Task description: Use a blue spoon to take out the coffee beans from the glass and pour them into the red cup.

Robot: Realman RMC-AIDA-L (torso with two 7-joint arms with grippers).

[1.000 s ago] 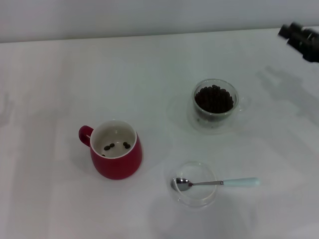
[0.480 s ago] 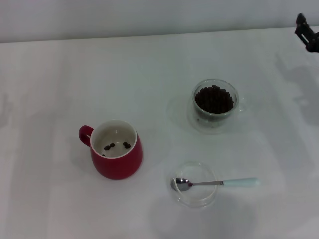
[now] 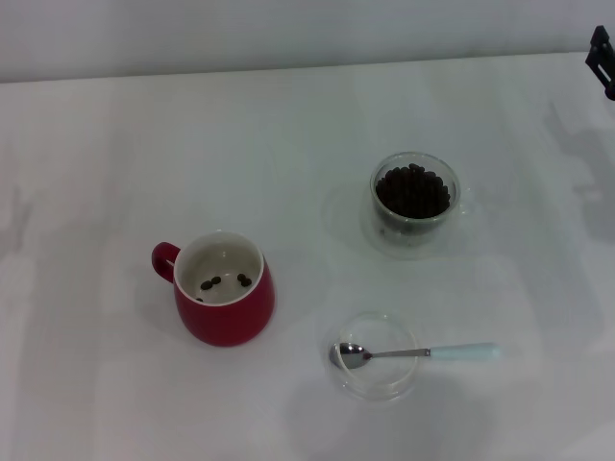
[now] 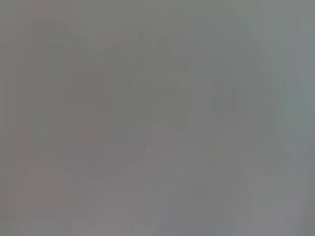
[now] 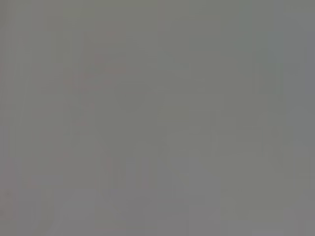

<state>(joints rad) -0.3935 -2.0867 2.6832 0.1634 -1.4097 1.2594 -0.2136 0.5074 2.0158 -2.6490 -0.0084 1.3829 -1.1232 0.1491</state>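
The blue spoon point(image 3: 423, 353) lies flat with its metal bowl resting in a shallow clear glass dish point(image 3: 377, 379) and its pale blue handle pointing right. The glass point(image 3: 415, 200) stands on a clear saucer, full of dark coffee beans point(image 3: 413, 190). The red cup point(image 3: 223, 288) stands at the left with a few beans inside on its white bottom. My right gripper point(image 3: 602, 60) shows only as a dark tip at the far right edge, well away from everything. My left gripper is out of view. Both wrist views show only a blank grey surface.
The white table point(image 3: 115, 154) meets a pale wall at the back. The shallow dish stands in front of the glass, to the right of the red cup.
My right gripper has drawn back to the right and almost left the head view. The spoon, the glass and the red cup have not moved.
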